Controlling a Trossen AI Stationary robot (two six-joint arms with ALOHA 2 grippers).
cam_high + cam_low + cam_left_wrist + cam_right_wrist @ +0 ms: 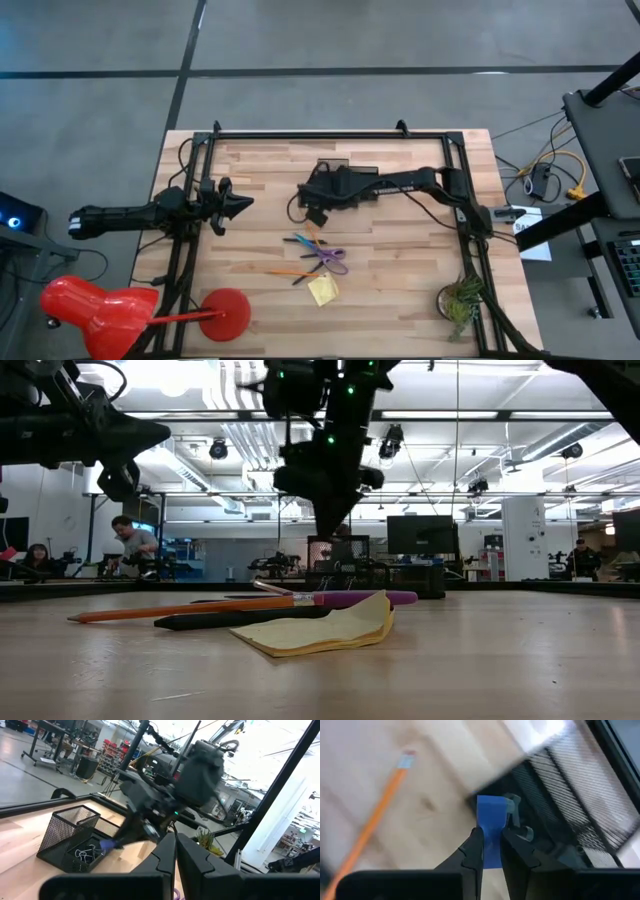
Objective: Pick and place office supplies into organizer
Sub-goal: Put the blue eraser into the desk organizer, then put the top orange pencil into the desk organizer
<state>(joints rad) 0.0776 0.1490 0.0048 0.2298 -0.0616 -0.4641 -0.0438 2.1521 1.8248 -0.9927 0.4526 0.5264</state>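
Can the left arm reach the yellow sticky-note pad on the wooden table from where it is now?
Probably yes. The left gripper, shut and empty, hangs above bare wood, and the curled yellow sticky-note pad lies uncovered. The right gripper, shut on a blue object, is farther back by the black mesh organizer.

- The organizer [340,178] is sitting at table centre, toward twelve o'clock.
- Pens [300,270], scissors [330,258] and the sticky-note pad [323,290] are lying at its six o'clock.

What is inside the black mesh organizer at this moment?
In the left wrist view, the organizer holds some metal clips on its floor. The right gripper, shut on a blue item, hangs at its edge. The tall mesh compartment is not hidden by the arm.
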